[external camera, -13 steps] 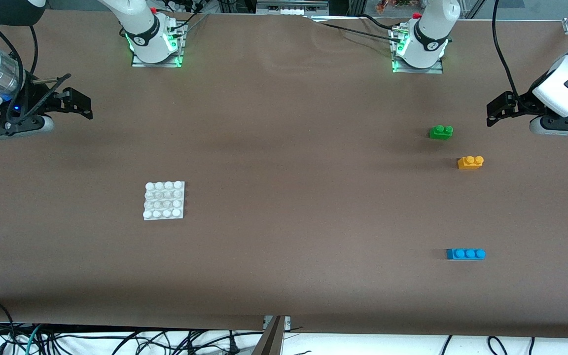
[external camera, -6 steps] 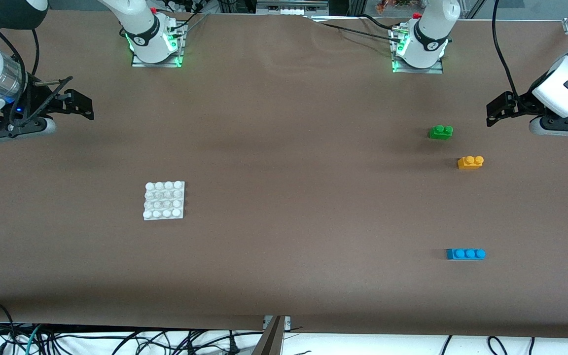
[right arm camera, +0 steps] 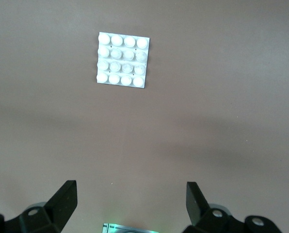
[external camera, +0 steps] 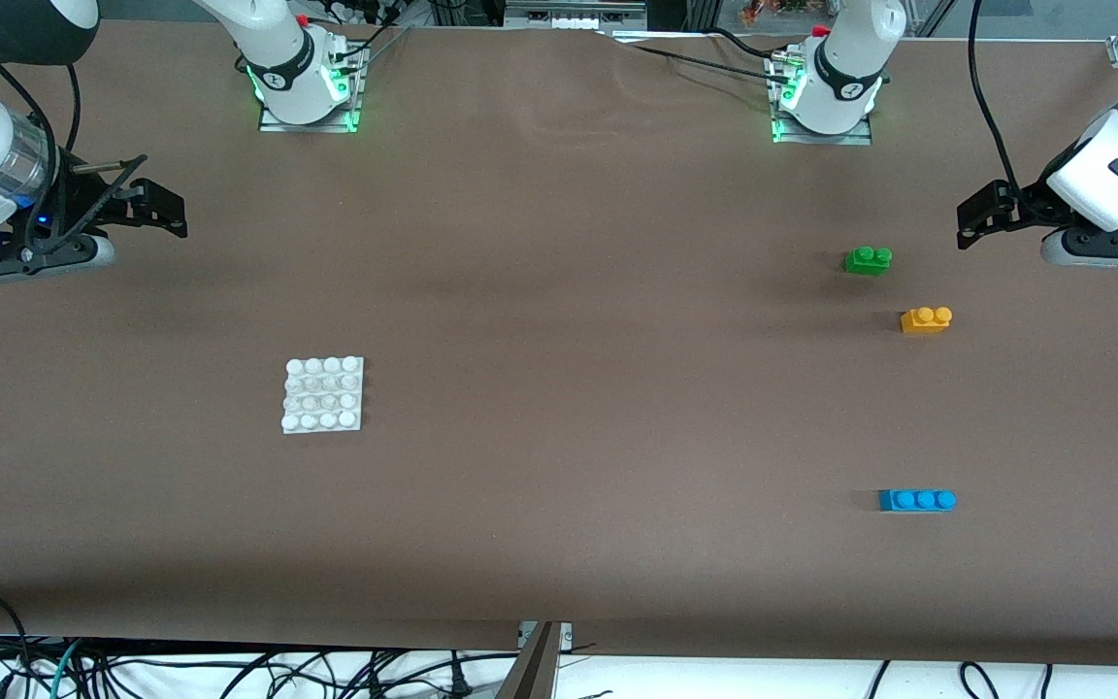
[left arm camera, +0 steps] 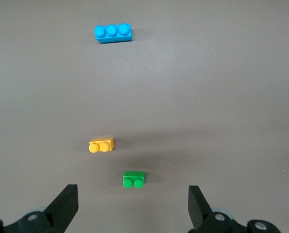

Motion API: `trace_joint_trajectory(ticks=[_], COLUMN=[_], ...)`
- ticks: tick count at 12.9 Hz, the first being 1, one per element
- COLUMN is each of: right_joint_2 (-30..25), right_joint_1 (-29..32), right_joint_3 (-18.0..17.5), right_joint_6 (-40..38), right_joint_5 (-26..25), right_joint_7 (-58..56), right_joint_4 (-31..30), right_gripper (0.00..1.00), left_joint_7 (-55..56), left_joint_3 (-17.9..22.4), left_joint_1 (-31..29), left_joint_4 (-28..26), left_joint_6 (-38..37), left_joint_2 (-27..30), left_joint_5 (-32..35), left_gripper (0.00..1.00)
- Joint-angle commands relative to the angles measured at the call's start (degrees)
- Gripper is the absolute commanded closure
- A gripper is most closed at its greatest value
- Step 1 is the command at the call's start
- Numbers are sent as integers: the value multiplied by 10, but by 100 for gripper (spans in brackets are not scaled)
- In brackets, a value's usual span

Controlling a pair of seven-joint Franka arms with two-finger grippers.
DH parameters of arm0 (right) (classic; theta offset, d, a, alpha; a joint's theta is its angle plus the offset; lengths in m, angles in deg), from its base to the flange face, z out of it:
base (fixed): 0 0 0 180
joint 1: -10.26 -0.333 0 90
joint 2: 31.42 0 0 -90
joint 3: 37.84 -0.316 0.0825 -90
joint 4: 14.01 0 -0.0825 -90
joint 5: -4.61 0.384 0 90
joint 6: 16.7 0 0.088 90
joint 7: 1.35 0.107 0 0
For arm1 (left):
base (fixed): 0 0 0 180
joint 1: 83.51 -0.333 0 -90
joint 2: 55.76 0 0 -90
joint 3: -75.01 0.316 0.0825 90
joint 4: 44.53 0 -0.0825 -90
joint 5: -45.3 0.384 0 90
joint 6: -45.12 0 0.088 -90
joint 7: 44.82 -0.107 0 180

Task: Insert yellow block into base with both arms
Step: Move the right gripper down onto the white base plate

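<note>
The yellow block (external camera: 926, 319) lies on the brown table toward the left arm's end; it also shows in the left wrist view (left arm camera: 101, 145). The white studded base (external camera: 323, 394) lies toward the right arm's end and shows in the right wrist view (right arm camera: 122, 59). My left gripper (external camera: 969, 223) is open and empty, up over the table's edge at the left arm's end; in its wrist view (left arm camera: 133, 206) the jaws stand wide apart. My right gripper (external camera: 166, 209) is open and empty over the right arm's end, jaws wide in its wrist view (right arm camera: 130, 204).
A green two-stud brick (external camera: 868, 260) lies a little farther from the front camera than the yellow block. A blue three-stud brick (external camera: 917, 500) lies nearer. The two arm bases (external camera: 305, 83) (external camera: 823, 92) stand at the table's back edge.
My right gripper has drifted slightly toward the table's middle and a little lower in the front view. The left arm and the bricks have not moved.
</note>
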Motion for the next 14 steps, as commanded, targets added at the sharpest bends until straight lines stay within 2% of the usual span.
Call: trace_joint_trajectory(ticks=[1, 6, 11, 14], right_joint_2=[-5, -4, 6, 36], right_joint_1=[8, 8, 8, 8], right_joint_3=[-6, -5, -5, -5], right_joint_6=[18, 51, 187, 299], right_joint_5=[-8, -8, -7, -2], right_joint_7=[1, 1, 7, 10], right_joint_4=[-18, -41, -134, -185], right_gripper=[1, 1, 1, 1], left_joint_7=[3, 3, 3, 3], left_joint_3=[-3, -2, 0, -1], left_joint_1=[-5, -5, -5, -5], left_joint_4=[20, 20, 20, 20], left_joint_6=[-15, -15, -15, -15], left_joint_2=[-9, -9, -9, -9], left_joint_5=[-6, -6, -6, -6], left_gripper=[0, 0, 0, 0])
